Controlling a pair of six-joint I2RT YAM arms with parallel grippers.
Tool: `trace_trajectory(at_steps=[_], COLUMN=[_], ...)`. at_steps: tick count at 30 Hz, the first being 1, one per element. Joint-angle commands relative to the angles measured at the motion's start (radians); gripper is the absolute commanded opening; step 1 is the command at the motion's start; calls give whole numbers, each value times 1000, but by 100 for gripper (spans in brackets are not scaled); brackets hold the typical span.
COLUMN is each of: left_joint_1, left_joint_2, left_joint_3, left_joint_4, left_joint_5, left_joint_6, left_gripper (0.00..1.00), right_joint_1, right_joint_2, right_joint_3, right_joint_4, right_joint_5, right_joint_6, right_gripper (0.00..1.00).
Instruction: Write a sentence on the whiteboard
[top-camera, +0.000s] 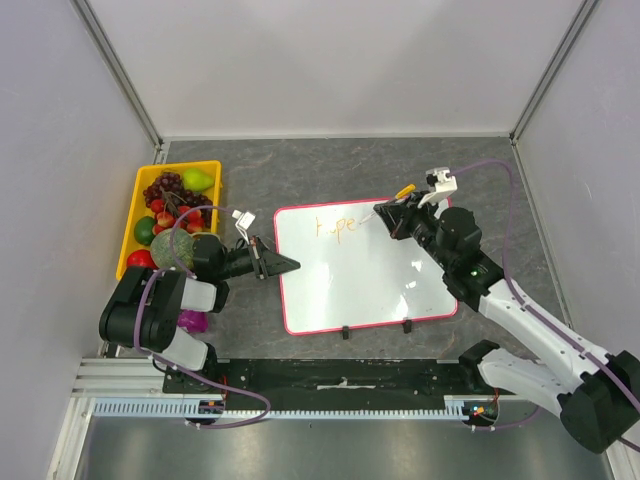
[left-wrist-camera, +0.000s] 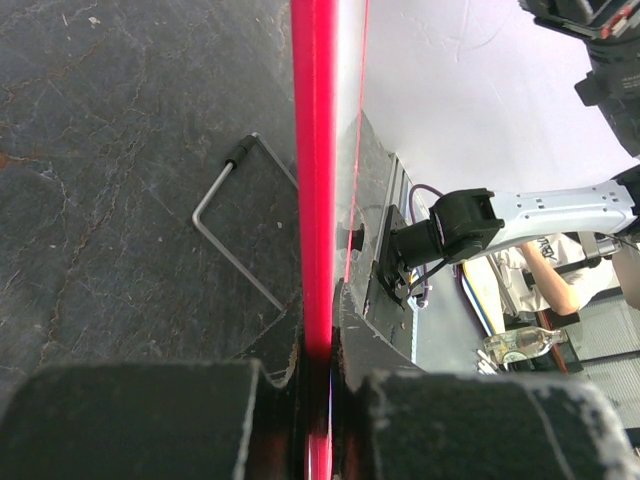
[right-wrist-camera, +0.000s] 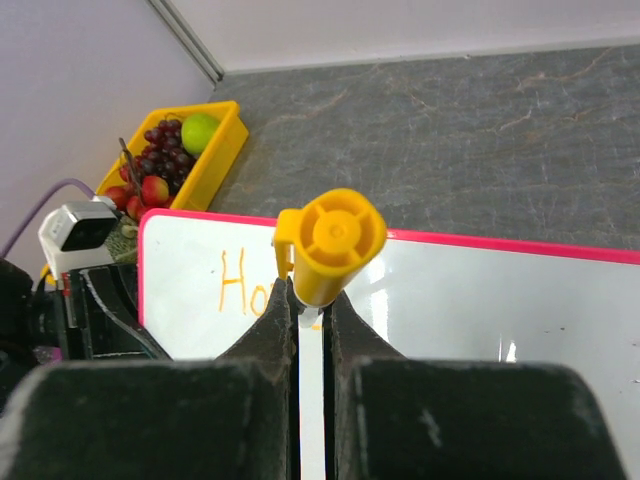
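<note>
At one whiteboard (top-camera: 370, 285), left end effector (top-camera: 288, 265) lies level, pinching its edge; right end effector (top-camera: 386, 214) lies nearly level, gripping one marker (top-camera: 404, 189).

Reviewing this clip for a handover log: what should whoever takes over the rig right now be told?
The left gripper is shut on the whiteboard, clamping its pink left frame edge.
The right gripper is shut on an orange marker, held over the board just right of the writing. Whether the tip touches cannot be seen.
Done: the sentence so far reads only "Hope", in orange near the far edge.
Left: the remaining words.
</note>
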Motion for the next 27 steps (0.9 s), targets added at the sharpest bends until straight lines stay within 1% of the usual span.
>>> trace_trajectory(at_steps=[1,7,13,19,27], left_joint_1=[-3,-3,-3,-3,-4], left_joint_2=[4,1,-2,3,0], left_joint_3=[-6,-8,-11,0,0], left_joint_4=[-39,-42,-44,-56,-64], left_joint_5=[-70,-71,-73,-75,-76], left_joint_6=[154,154,156,162,166], left_gripper=[2,2,2,2,2], right_joint_1=[-8,-14,-14,-14,-14], right_joint_2=[-67,-108,-104,-98,-78], right_joint_3=[38,15,5,17,54], right_joint_4=[-13,-44,-47,-58,-67], right_joint_5=[-12,-10,-12,-10,45], right_joint_6=[19,13,11,-9,-52], right_gripper=[0,0,0,0,0])
